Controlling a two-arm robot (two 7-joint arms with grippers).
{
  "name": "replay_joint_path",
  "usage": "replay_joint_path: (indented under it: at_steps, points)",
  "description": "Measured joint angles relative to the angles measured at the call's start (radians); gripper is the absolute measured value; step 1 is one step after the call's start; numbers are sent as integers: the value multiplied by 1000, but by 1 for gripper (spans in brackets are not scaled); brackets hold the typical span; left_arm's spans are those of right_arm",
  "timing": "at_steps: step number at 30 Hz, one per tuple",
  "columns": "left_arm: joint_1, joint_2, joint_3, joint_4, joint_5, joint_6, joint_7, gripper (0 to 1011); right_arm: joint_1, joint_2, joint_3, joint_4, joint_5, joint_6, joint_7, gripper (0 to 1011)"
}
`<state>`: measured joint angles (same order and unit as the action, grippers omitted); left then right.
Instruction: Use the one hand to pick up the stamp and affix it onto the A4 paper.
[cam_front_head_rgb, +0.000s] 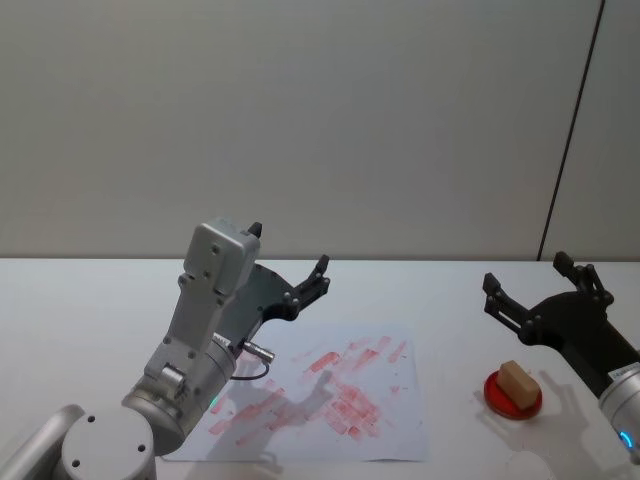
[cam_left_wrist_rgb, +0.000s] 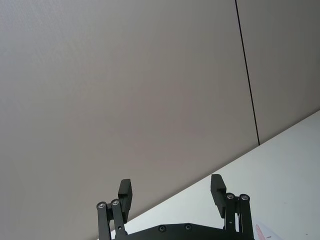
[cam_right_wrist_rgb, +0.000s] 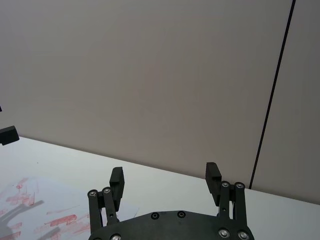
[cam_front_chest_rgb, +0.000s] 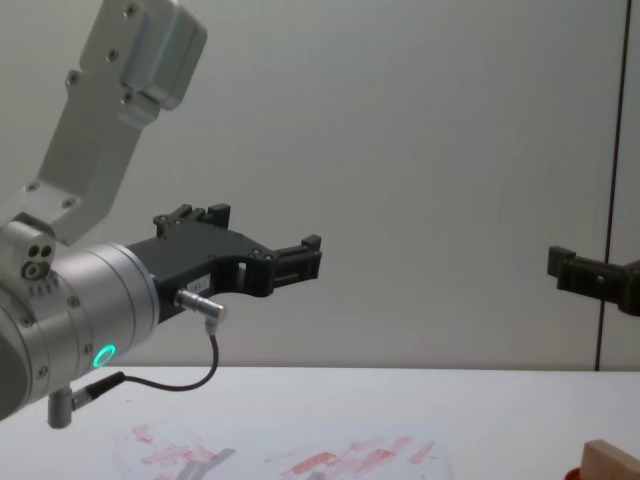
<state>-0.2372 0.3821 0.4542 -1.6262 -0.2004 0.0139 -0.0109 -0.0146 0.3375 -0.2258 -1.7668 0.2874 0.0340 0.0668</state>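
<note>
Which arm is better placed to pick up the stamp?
Right. The stamp lies on the red pad on the robot's right, with the right gripper open and raised close by it. The left gripper, also open, is raised by the paper, across the sheet from the stamp.

The stamp (cam_front_head_rgb: 517, 381) is showing pale, bare wood. The A4 paper (cam_front_head_rgb: 395, 420) is lying matt white, ink-smeared. The left arm (cam_front_head_rgb: 205, 300) is showing smooth satin metal.
</note>
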Motion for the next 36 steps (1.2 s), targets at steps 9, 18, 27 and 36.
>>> replay_joint_path:
  at_steps: [9,18,27,36]
  points:
    - [0,0,0,0,0,0,0,1002,0,0,0,0,0,0,0,1001]
    - [0,0,0,0,0,0,0,1003,0,0,0,0,0,0,0,1001]
    - [0,0,0,0,0,0,0,1002,6,1,2,14,-7,3,15,1001]
    - [0,0,0,0,0,0,0,1003,17,16,9,58,-27,35,69,1001]
